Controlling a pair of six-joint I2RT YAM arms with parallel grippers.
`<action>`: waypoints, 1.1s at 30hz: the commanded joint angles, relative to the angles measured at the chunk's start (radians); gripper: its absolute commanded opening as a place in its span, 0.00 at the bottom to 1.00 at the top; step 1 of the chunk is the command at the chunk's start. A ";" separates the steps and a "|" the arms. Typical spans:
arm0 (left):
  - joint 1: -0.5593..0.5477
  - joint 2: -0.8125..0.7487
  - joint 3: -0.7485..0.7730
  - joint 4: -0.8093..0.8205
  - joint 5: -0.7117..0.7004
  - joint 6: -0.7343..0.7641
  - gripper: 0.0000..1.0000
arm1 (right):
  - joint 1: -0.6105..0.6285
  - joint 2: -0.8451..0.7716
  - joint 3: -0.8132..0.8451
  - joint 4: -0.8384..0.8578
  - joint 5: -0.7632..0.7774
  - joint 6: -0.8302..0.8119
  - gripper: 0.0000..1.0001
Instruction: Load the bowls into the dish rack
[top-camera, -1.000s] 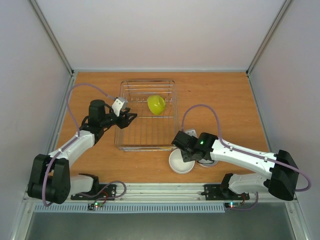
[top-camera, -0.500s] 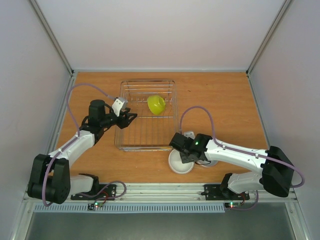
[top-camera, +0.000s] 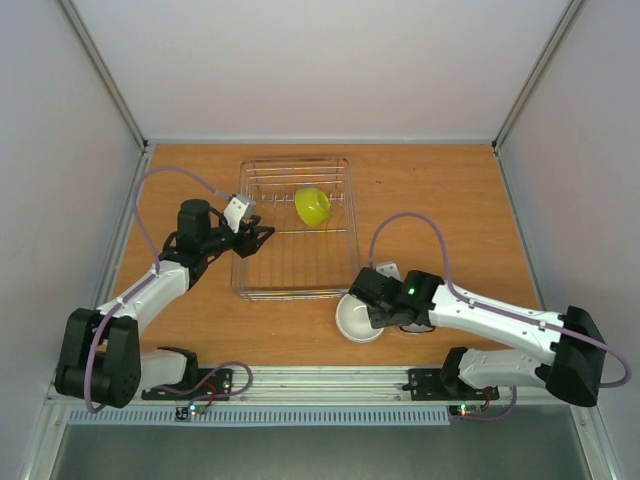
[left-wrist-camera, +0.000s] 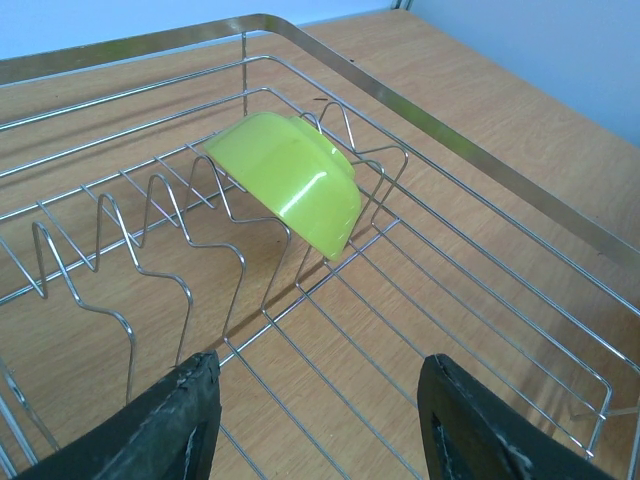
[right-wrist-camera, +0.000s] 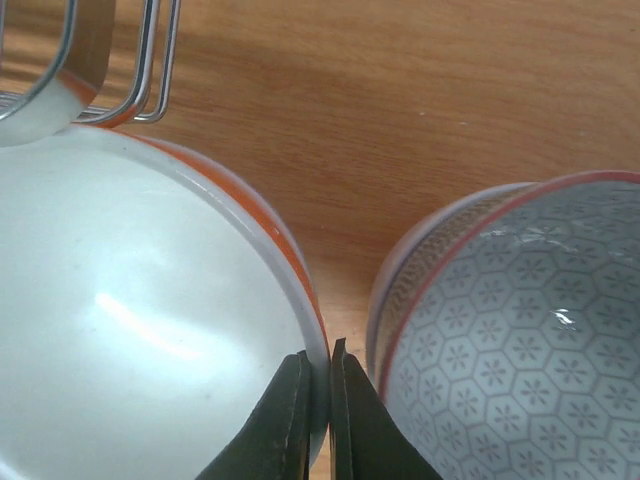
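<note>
The dish rack (top-camera: 340, 262) stands mid-table, and its rim shows in the left wrist view (left-wrist-camera: 470, 140). A lime green bowl (top-camera: 312, 207) leans on its side against the rack's tines (left-wrist-camera: 290, 185). My left gripper (top-camera: 256, 238) (left-wrist-camera: 320, 420) is open and empty over the rack's left part. My right gripper (top-camera: 368, 305) (right-wrist-camera: 328, 350) is shut on the rim of a bowl that is white inside and orange outside (top-camera: 358, 322) (right-wrist-camera: 130, 340), just below the rack's near right corner. A grey hexagon-patterned bowl (right-wrist-camera: 520, 350) sits right beside it, mostly hidden under the arm in the top view (top-camera: 415, 327). Another bowl shows under the orange-sided one.
The rack's near corner wires (right-wrist-camera: 90, 60) hang close over the orange-sided bowl's far rim. Grey walls enclose the table on three sides. The arm bases stand at the near edge (top-camera: 320, 380).
My right gripper and the orange-sided bowl have shifted slightly up toward the rack's corner, and the right arm's elbow has swung right. The left arm has not moved.
</note>
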 joint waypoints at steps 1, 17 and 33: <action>0.003 -0.013 0.012 0.026 0.015 0.000 0.55 | 0.010 -0.082 0.052 -0.071 0.064 0.005 0.01; -0.016 -0.080 0.039 -0.075 0.096 0.046 0.62 | 0.028 -0.182 0.242 -0.156 0.150 -0.102 0.01; -0.072 -0.095 0.102 -0.224 0.165 0.078 0.65 | -0.004 0.269 0.625 0.084 0.155 -0.392 0.01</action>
